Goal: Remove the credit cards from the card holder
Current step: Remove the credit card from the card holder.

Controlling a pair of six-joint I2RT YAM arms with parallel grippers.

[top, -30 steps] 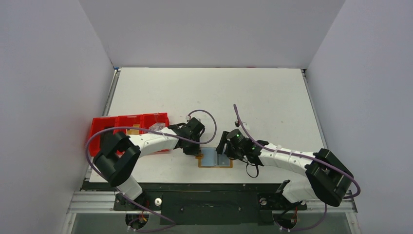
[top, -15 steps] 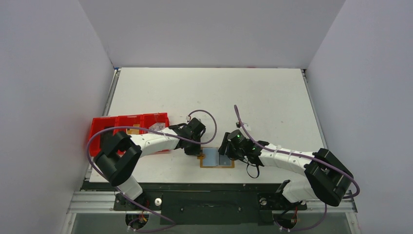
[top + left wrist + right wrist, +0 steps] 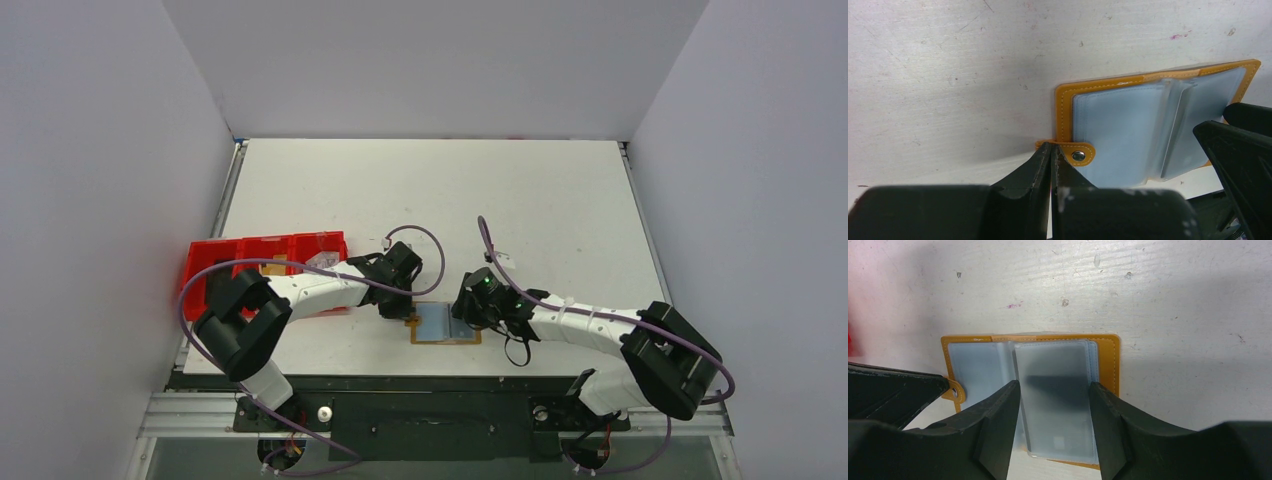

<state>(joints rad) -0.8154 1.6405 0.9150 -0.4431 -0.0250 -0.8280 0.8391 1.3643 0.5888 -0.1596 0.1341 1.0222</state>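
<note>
Both arms bend low to the card holder [image 3: 440,328]: left gripper [image 3: 1050,161] clamps its tab [image 3: 1079,153], right gripper [image 3: 1054,422] (jaws apart) straddles the sleeves [image 3: 1050,371].

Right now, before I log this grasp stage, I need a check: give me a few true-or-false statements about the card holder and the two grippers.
1. The card holder lies open on the table. True.
2. The left gripper is shut on the holder's snap tab. True.
3. The right gripper is shut. False: it is open, straddling a clear sleeve.
4. In the top view, the red tray sits to the holder's right. False: it sits to its left.
</note>
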